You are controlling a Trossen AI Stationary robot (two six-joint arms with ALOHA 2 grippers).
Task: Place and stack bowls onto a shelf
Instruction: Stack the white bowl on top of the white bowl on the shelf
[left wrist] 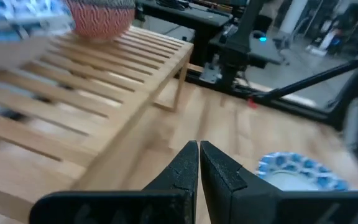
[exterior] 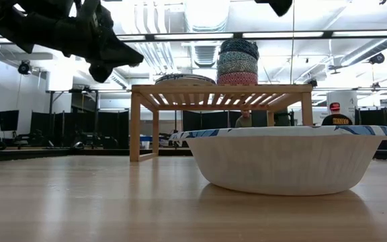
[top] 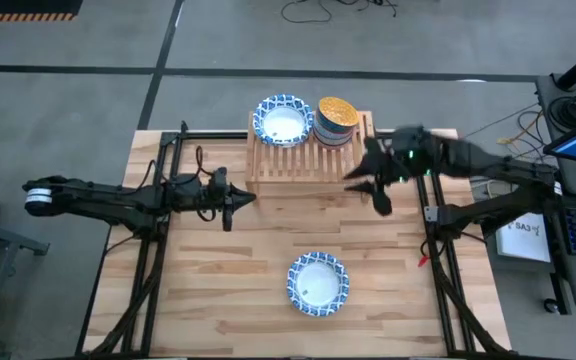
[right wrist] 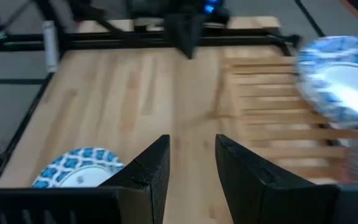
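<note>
Bowls (top: pixel 334 120) stacked on shelf (top: pixel 278 163); no legible writing.

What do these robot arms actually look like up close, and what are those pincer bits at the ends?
Both arms are black, slim, jointed rods. The left arm has a white band near its outer end; the right arm shows a small green light. Each ends in a tool of two flat, tapering black fingers: the left tool, the right tool.

we find no text we can read anywhere; the white sheet (top: pixel 523 238) lying beside the tabletop (top: pixel 268 250) carries dark marks, but we cannot make them out.
</note>
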